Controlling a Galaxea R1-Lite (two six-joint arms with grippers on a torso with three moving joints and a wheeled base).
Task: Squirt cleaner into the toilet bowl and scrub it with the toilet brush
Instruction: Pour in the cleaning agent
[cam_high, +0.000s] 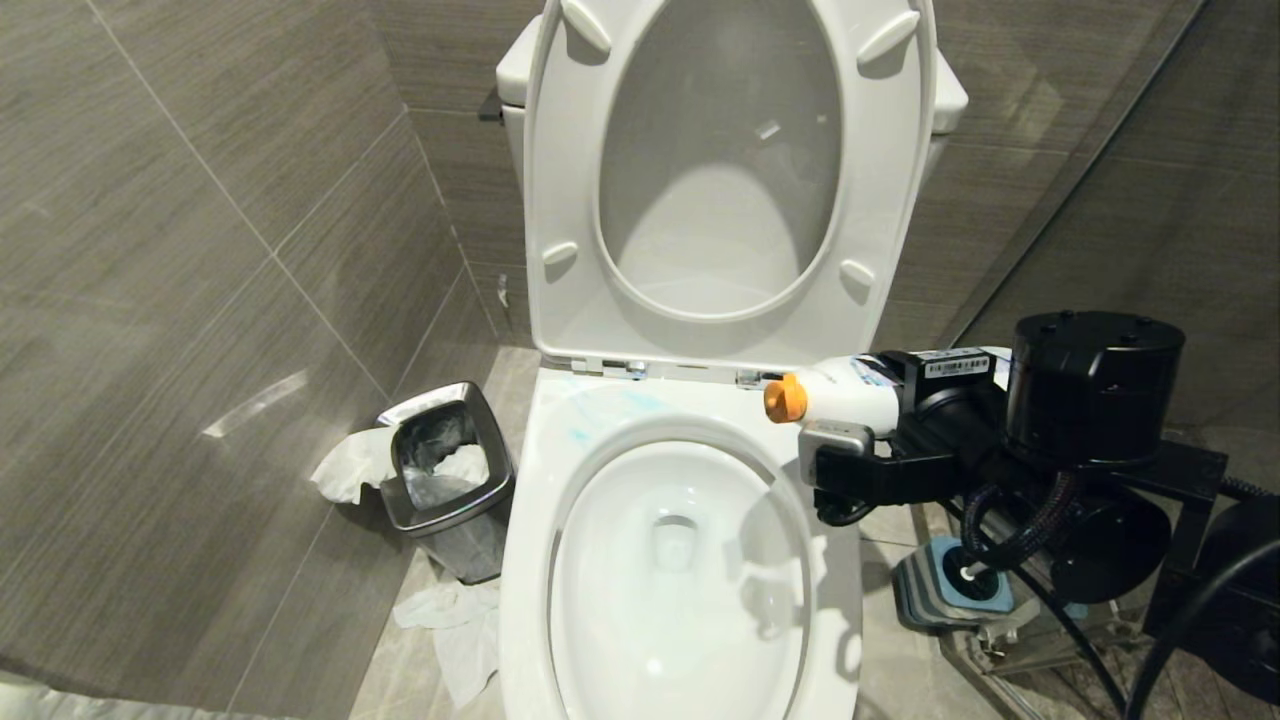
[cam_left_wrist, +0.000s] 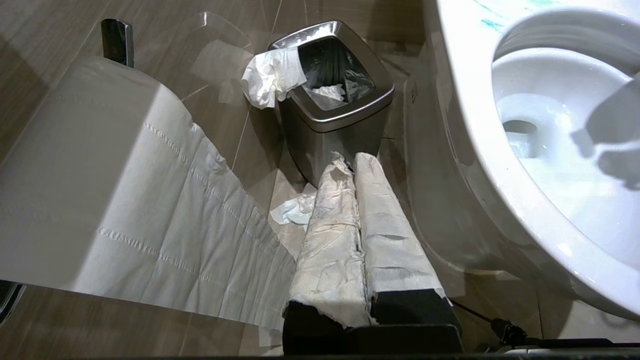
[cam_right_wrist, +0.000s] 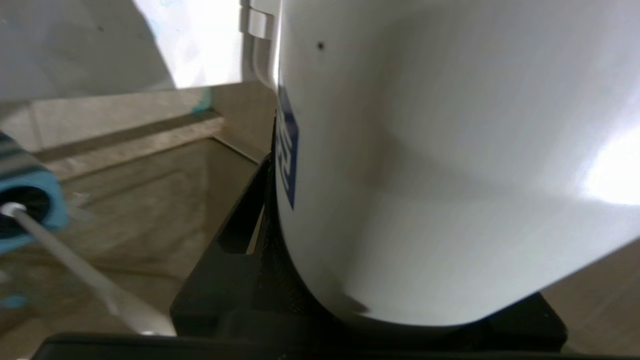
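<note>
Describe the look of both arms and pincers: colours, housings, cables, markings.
Right arm: glossy black cylindrical joint housings, black braided cable looping beneath, a white barcode sticker near the wrist, a silver-grey rounded camera block on a black bracket. Right pincer: matte black angular fingers. Left pincer: two long fingers wrapped in worn white tape, black base. Left arm itself is out of view.

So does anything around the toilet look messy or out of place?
Yes. Crumpled tissue hangs over the bin rim, and more lies on the floor beside it. Teal cleaner smears streak the toilet's rim behind the bowl rather than inside it. The left gripper's fingers are wrapped in tattered paper.
</note>
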